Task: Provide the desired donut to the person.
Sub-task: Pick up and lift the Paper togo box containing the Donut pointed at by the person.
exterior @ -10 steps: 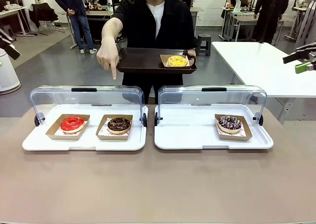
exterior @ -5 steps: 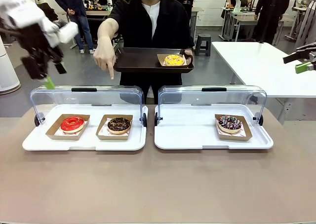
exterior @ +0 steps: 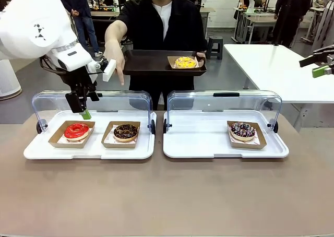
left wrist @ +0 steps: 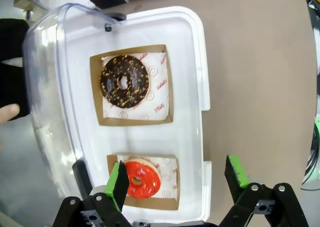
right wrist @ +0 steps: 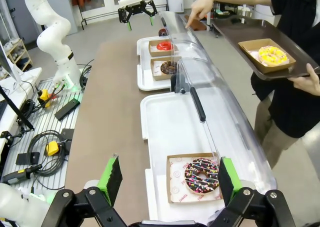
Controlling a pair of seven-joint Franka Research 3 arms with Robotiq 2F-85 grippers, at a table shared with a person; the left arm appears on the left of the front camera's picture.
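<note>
The person [exterior: 159,23] stands across the table holding a dark tray [exterior: 151,63] that carries a yellow donut [exterior: 186,62]. Their other hand [exterior: 116,64] points a finger down over the left case, roughly above the chocolate donut [exterior: 126,132]. My left gripper [exterior: 82,110] hangs open just above the red donut [exterior: 76,131]. In the left wrist view its open fingers [left wrist: 119,184] straddle the red donut [left wrist: 142,178], with the chocolate donut [left wrist: 124,82] farther off. My right gripper [right wrist: 168,179] is open, off to the right, facing the sprinkled donut [right wrist: 202,176].
Two white display trays [exterior: 94,151] [exterior: 209,143] sit side by side, with their clear lids [exterior: 91,102] raised at the back. The sprinkled donut [exterior: 242,130] lies alone in the right one. The brown tabletop [exterior: 167,195] in front is bare. Another white table [exterior: 271,70] stands at right.
My left arm has swung in from the upper left and dropped to just above the red donut. The person's pointing hand and tray have barely moved.
</note>
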